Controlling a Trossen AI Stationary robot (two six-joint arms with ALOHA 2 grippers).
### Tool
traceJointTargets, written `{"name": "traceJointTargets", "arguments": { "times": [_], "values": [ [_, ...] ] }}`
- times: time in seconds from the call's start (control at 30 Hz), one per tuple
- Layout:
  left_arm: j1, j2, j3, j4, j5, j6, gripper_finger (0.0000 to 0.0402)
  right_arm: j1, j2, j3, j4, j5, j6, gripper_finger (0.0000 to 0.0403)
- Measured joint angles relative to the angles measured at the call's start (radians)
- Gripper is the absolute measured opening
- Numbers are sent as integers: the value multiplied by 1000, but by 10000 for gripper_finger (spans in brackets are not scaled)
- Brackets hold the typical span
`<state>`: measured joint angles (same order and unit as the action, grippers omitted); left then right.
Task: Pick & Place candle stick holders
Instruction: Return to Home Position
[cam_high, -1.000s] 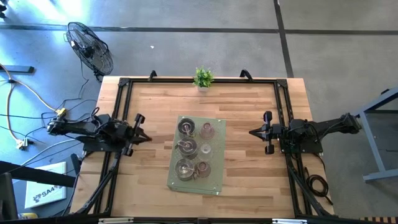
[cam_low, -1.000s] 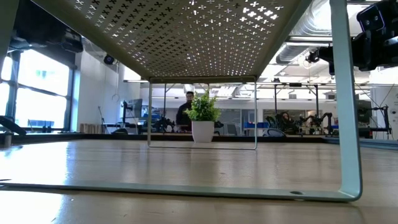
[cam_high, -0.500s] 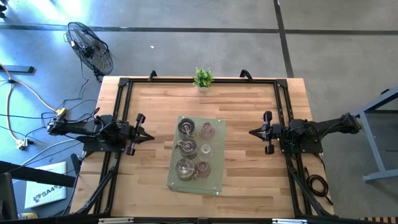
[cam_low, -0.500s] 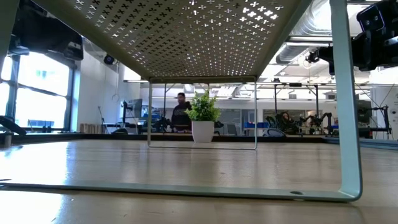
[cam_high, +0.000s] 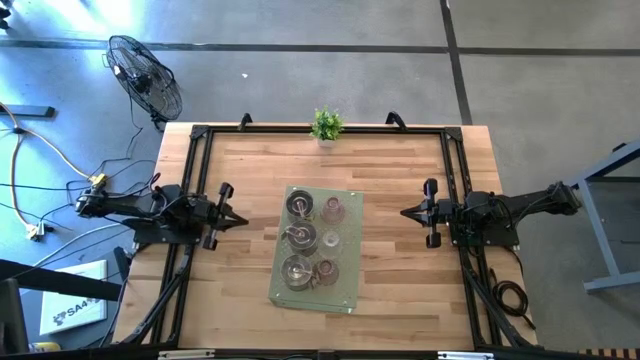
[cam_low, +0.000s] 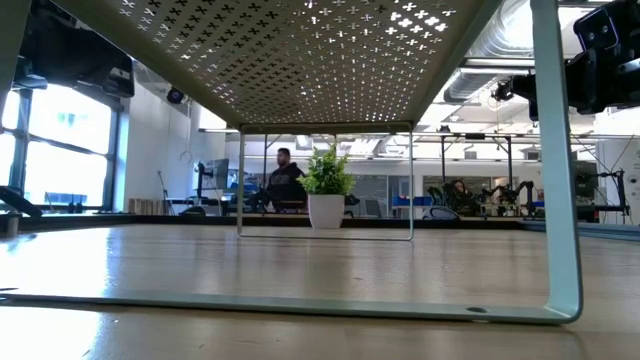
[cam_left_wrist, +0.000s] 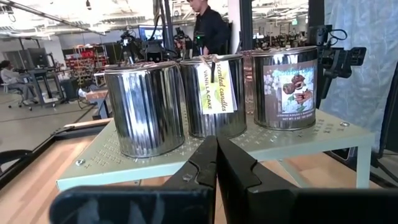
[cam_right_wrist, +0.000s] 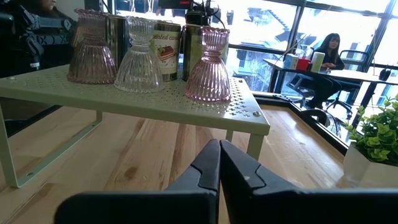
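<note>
A pale green perforated shelf (cam_high: 346, 296) stands on its legs in the middle of the wooden table. On its top stand three shiny silver candle tins (cam_high: 299, 237) (cam_left_wrist: 147, 107) in a row on the left side. Beside them, on the right side, stand two pink glass holders and one clear one (cam_high: 331, 240) (cam_right_wrist: 140, 57). My left gripper (cam_high: 232, 218) (cam_left_wrist: 216, 157) is shut and points level at the shelf from the table's left, well short of it. My right gripper (cam_high: 405, 212) (cam_right_wrist: 219, 159) is shut and points level from the right, also apart.
A small green potted plant (cam_high: 326, 125) (cam_low: 326, 190) stands at the middle of the far edge. Black frame rails (cam_high: 195, 180) run along the table's left, right and far sides. The shelf's leg (cam_low: 558, 200) stands close to the low camera. A person (cam_low: 284, 180) moves in the room behind.
Both grippers stay shut where they were. In the room beyond the table, the person behind the plant has walked toward the left.
</note>
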<state>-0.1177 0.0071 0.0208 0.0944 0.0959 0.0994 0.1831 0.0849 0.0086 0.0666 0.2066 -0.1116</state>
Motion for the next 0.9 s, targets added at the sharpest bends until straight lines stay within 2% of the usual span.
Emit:
{"name": "traceJointTargets", "arguments": {
  "times": [0.9],
  "values": [
    [0, 0, 0, 0, 0, 0, 0, 0, 0, 0, -1, 0, 0, 7]
  ]
}}
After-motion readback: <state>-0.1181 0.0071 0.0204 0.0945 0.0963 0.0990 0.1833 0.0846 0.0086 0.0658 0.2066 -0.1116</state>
